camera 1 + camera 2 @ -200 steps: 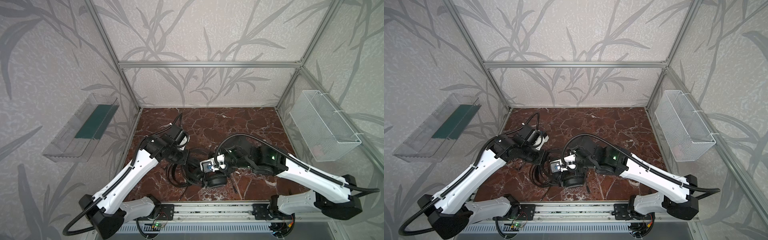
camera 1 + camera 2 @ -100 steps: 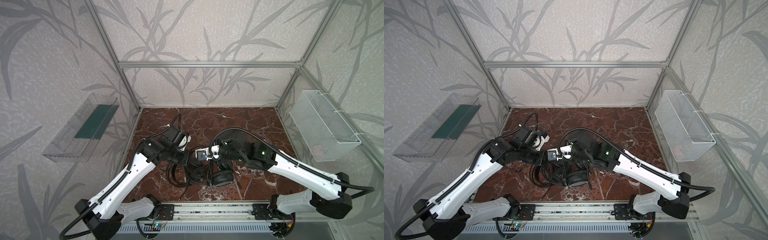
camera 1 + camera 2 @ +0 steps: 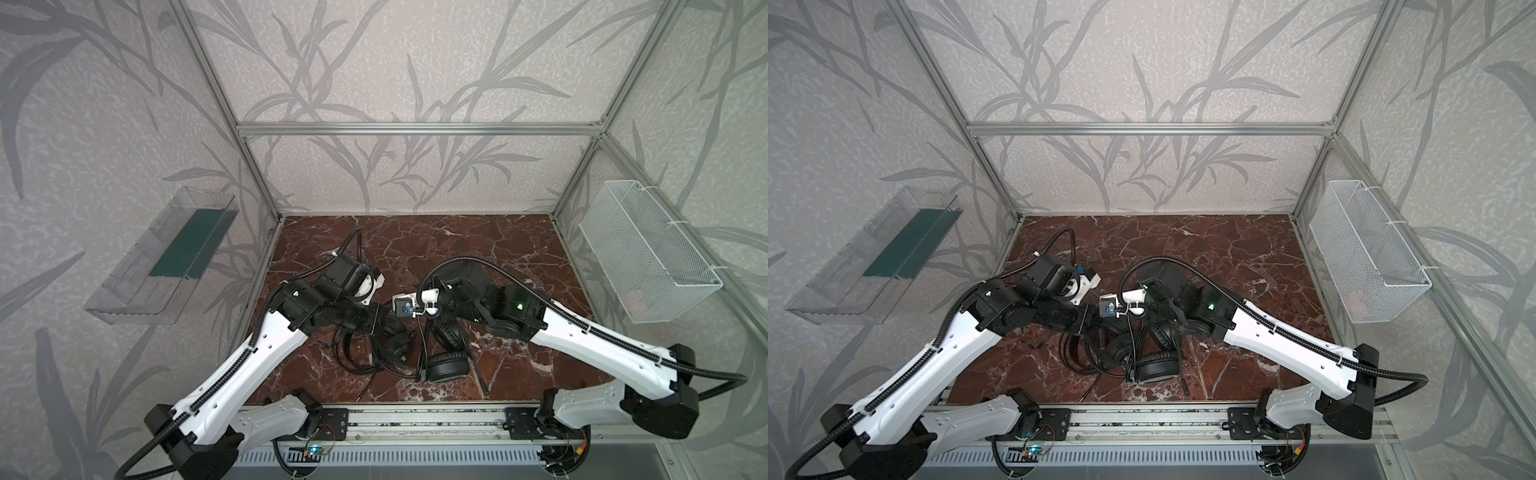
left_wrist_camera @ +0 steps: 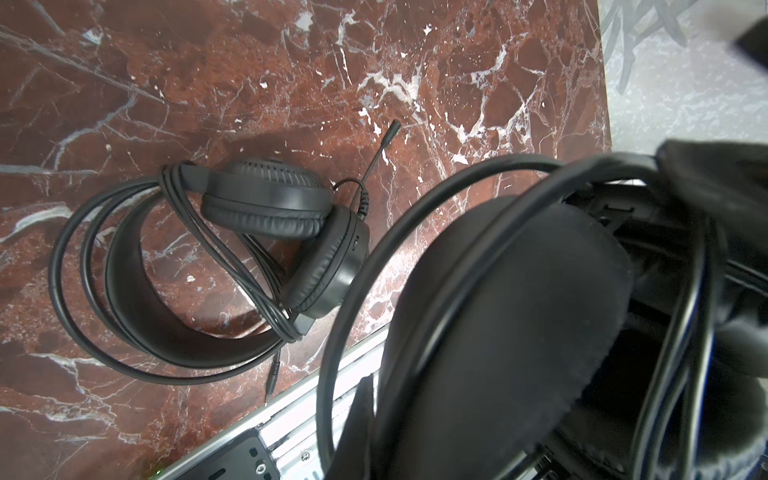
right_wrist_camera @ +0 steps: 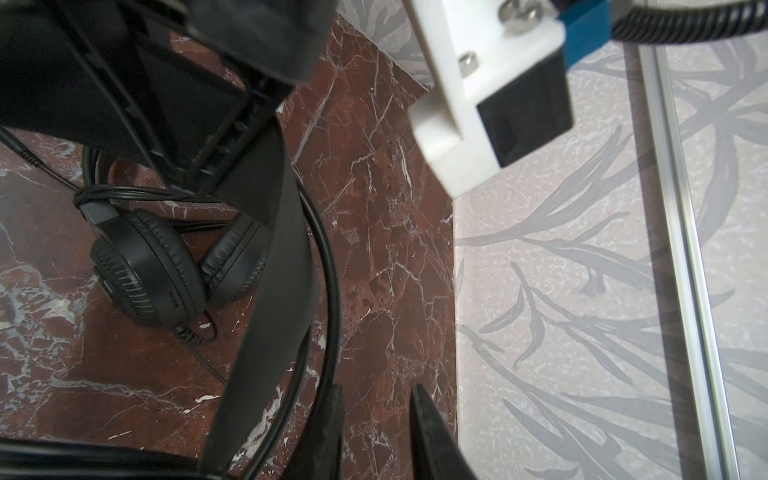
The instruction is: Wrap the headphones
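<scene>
Two headsets; all pos. ref. front rail (image 3: 415,415). Item 1, floor headset (image 3: 395,350), lies on marble floor (image 3: 457,249) just behind rail, cable (image 4: 232,268) looped across its band, plug tip (image 4: 272,376) nearest rail. Item 2, held headset (image 3: 446,366), is just beside it, further along rail toward R arm; whether its cups touch floor: cannot tell. L gripper (image 3: 390,329): clamped on held headset's band. R gripper (image 5: 376,388): jaws parted a little, nothing btwn them; black wire (image 5: 334,286) of held headset passes near one finger.
</scene>
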{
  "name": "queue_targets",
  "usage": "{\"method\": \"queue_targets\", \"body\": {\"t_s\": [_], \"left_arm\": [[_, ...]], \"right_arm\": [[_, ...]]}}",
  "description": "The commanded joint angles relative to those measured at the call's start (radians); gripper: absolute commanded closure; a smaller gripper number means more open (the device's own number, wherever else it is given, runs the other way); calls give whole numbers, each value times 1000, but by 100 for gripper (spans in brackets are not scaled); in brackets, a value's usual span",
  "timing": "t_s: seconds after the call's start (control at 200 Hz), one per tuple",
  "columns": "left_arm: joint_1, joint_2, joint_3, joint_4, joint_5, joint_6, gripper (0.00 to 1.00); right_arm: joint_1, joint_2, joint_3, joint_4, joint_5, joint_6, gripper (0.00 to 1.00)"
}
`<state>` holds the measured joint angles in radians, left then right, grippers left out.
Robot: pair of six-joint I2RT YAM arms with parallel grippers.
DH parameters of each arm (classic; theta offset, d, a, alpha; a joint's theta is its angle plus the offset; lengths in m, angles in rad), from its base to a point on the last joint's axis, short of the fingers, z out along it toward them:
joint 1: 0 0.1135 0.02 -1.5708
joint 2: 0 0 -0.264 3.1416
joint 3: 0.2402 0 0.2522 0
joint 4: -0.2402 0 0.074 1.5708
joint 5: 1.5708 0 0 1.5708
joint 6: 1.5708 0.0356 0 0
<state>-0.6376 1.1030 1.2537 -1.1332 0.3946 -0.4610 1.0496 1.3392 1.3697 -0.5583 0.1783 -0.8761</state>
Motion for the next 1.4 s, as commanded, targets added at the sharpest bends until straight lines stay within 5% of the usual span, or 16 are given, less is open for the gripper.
{"method": "queue_targets", "body": {"t_s": [0.0, 0.71, 1.185, 1.394], "left_arm": [[-5, -27, 45, -14, 73, -7, 100], [-2, -61, 125, -98, 94, -11, 100], [45, -30, 188, -105, 108, 5, 100], [146, -10, 200, -96, 164, 4, 100]], "right_arm": [[-17, -36, -17, 29, 9, 8, 68], [-114, -48, -98, 86, -59, 107, 58], [-162, -43, -162, 156, -39, 260, 37], [-226, -31, -157, 239, 115, 409, 23]]}}
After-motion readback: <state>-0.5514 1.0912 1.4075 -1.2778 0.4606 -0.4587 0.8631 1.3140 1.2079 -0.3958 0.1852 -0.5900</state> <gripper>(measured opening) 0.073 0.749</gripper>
